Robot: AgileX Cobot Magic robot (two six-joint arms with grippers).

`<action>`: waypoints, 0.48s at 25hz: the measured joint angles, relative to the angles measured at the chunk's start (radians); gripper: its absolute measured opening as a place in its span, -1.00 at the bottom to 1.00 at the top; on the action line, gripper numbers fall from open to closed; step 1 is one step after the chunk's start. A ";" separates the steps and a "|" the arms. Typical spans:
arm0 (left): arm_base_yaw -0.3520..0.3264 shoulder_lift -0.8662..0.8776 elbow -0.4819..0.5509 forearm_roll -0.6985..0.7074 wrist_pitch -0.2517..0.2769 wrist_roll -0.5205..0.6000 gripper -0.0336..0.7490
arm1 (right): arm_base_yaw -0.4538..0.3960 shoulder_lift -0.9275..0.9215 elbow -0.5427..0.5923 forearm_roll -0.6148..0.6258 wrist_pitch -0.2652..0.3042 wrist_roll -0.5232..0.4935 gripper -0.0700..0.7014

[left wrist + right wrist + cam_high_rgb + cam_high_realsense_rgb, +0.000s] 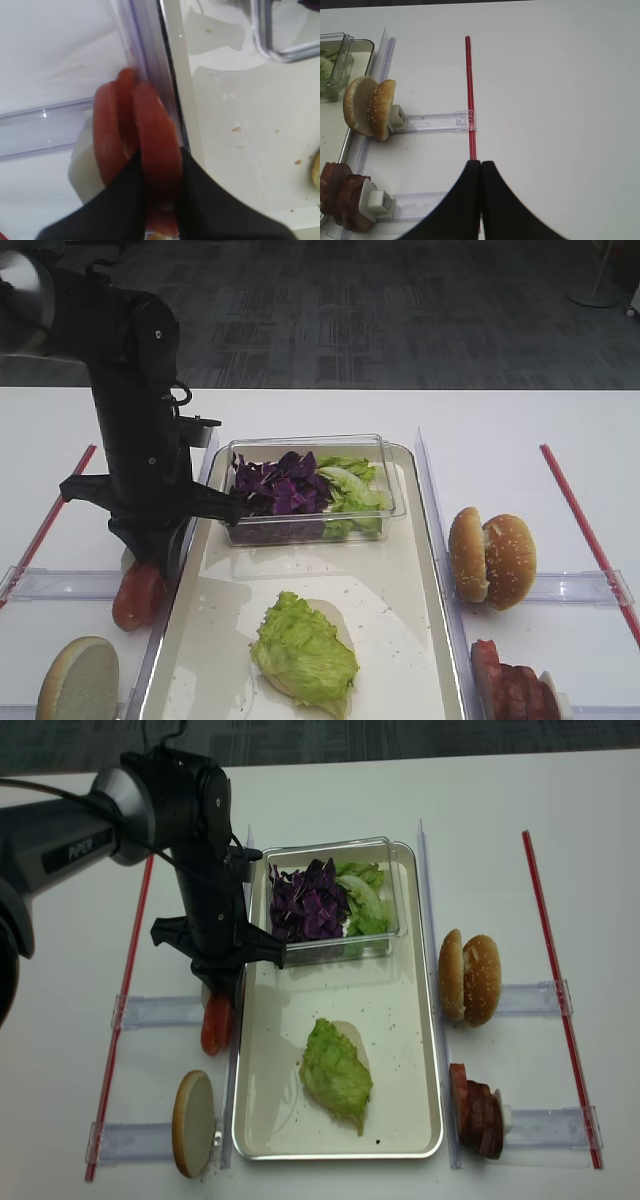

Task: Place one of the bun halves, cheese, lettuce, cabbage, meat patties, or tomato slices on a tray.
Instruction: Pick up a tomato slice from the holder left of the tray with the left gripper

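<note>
My left gripper [162, 200] is shut on one tomato slice [157, 145] of the upright tomato slices [138, 595], just left of the tray [420, 640]. A lettuce leaf [305, 650] lies on the tray over a pale round piece. Purple cabbage [280, 485] and more lettuce [350, 485] fill a clear box at the tray's far end. Two bun halves [492, 558] stand on edge to the right, with meat patties [510, 680] nearer. Another bun half [78, 678] stands front left. My right gripper [481, 162] is part open and empty over a red strip. Cheese is out of view.
Clear plastic rails [60, 585] hold the food on both sides of the tray. Red strips [585, 525] run along the white table at far left and far right. The clear box [395, 475] takes up the tray's far third.
</note>
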 joint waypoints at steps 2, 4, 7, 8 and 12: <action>0.000 0.000 0.000 0.001 0.000 0.000 -0.70 | 0.000 0.000 0.000 0.000 0.000 0.000 0.13; 0.000 0.000 0.000 0.001 0.000 0.000 -0.70 | 0.000 0.000 0.000 0.000 0.000 0.000 0.13; 0.000 0.000 0.000 0.002 0.000 0.000 -0.70 | 0.000 0.000 0.000 0.000 0.000 0.000 0.13; 0.000 0.000 0.000 0.004 0.000 0.000 -0.70 | 0.000 0.000 0.000 0.000 0.000 0.000 0.13; 0.000 0.000 0.000 0.004 0.000 0.000 -0.70 | 0.000 0.000 0.000 0.000 0.000 0.000 0.13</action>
